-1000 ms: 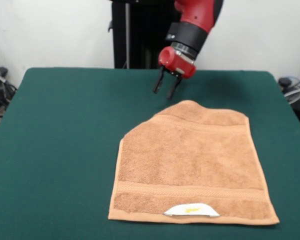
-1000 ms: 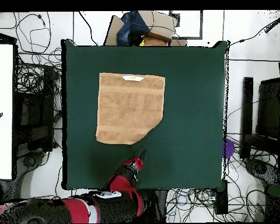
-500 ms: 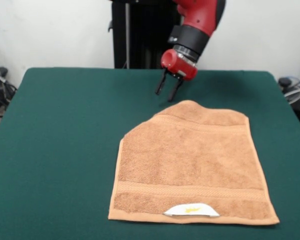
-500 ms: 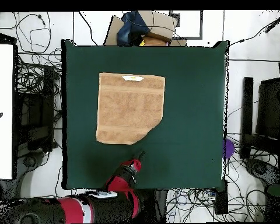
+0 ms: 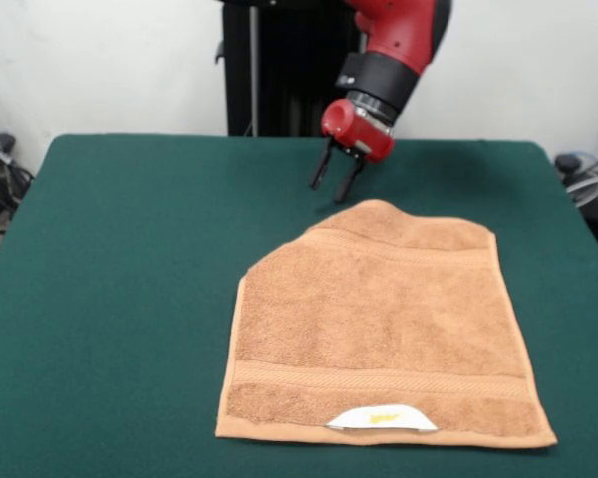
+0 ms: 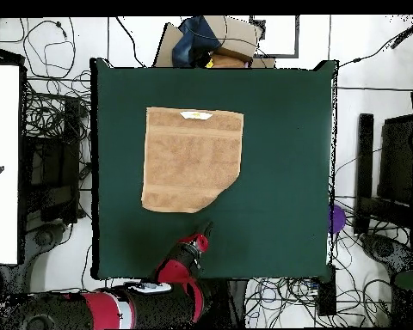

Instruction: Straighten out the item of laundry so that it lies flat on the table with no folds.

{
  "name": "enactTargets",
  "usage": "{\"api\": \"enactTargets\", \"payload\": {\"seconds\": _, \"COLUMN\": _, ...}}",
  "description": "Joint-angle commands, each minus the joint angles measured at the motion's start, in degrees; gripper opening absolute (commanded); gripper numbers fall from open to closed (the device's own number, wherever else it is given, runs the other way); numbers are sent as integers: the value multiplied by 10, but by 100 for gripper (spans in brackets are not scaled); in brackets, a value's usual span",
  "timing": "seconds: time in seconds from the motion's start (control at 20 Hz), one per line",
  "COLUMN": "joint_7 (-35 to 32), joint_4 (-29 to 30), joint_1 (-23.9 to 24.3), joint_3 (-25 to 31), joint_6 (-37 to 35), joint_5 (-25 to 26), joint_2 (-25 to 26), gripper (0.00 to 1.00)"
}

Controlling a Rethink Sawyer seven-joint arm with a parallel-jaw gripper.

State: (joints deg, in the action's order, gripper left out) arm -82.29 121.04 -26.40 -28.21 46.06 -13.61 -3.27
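Note:
The tan terry towel (image 5: 384, 319) lies on the dark green table (image 5: 130, 299), with its white label (image 5: 382, 419) at the near edge in the front view. Its far left corner is folded under, which leaves a slanted edge there. The other three corners lie flat. In the overhead view the towel (image 6: 191, 159) has the slanted corner at the lower right. My gripper (image 5: 332, 186) hangs open and empty above the table, just beyond the towel's far edge. It also shows in the overhead view (image 6: 205, 230).
The robot's black pedestal (image 5: 279, 70) stands behind the table's far edge. Cables and boxes (image 6: 210, 39) lie on the floor around the table. Bare green felt stretches left of the towel in the front view.
The gripper has moved slightly down and to the right in the front view. The towel has not moved.

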Motion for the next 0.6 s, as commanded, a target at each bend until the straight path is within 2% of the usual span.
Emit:
{"api": "enactTargets", "payload": {"seconds": 0.05, "joint_7": -149, "joint_4": -68, "joint_1": -6, "joint_3": 91, "joint_6": 25, "joint_5": -51, "joint_2": 46, "gripper": 100}}
{"api": "enactTargets", "payload": {"seconds": 0.6, "joint_7": -158, "joint_4": -78, "joint_1": -13, "joint_3": 105, "joint_6": 31, "joint_5": -78, "joint_2": 42, "gripper": 100}}
